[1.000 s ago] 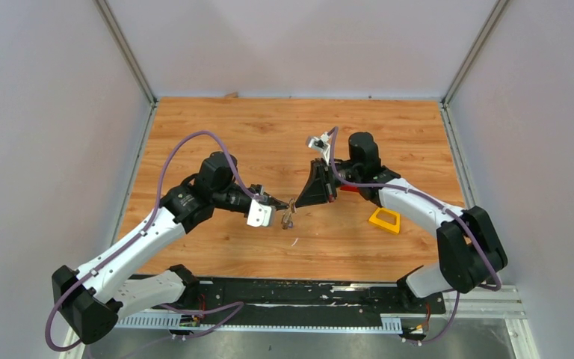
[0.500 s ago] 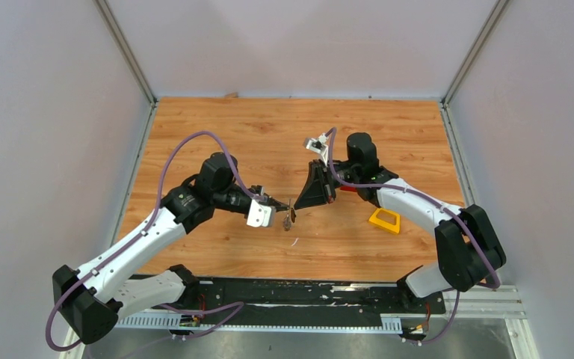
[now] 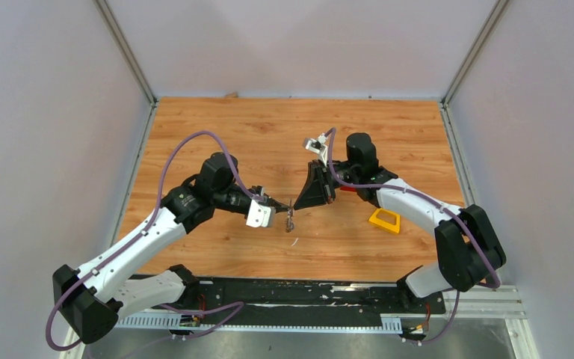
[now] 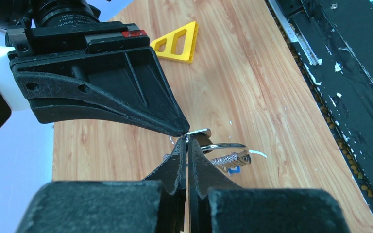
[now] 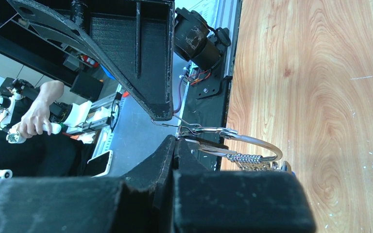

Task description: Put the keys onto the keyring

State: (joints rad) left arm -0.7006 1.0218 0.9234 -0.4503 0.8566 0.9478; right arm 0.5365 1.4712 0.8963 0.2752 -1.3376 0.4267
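Both grippers meet tip to tip over the middle of the counter (image 3: 232, 134), clear of the surface.

- Left gripper (image 4: 185, 143): jaws fully closed, pinching the wire of the keyring (image 4: 223, 145) where the ring leaves its tips on the right.
- Right gripper (image 4: 181, 131): jaws also closed. A small silver piece (image 4: 200, 131) sits right at its tip, touching the ring's top. I cannot tell whether this is the key's blade or part of the ring. The key's black head is not made out in any view.
- The keyring hangs between and just below the two tips. A coiled silver piece (image 4: 230, 158) and a blue tag (image 4: 233, 170) dangle under it.
- A yellow triangular frame (image 3: 385, 220) lies flat on the counter to the right, well apart and not involved.

Handling, as a judgement:
- The ring is light, stiff springy wire, smooth and likely to slip or twist in flat pads.
- It is best held on the bare arc, away from the split, so the coil can still be pried apart.
- The key is small, rigid and light, and is best taken by its head so the hole stays free.
- The dangling tag may swing and shift the ring.

No containers are in view. Everything is either held or lying loose on the counter.
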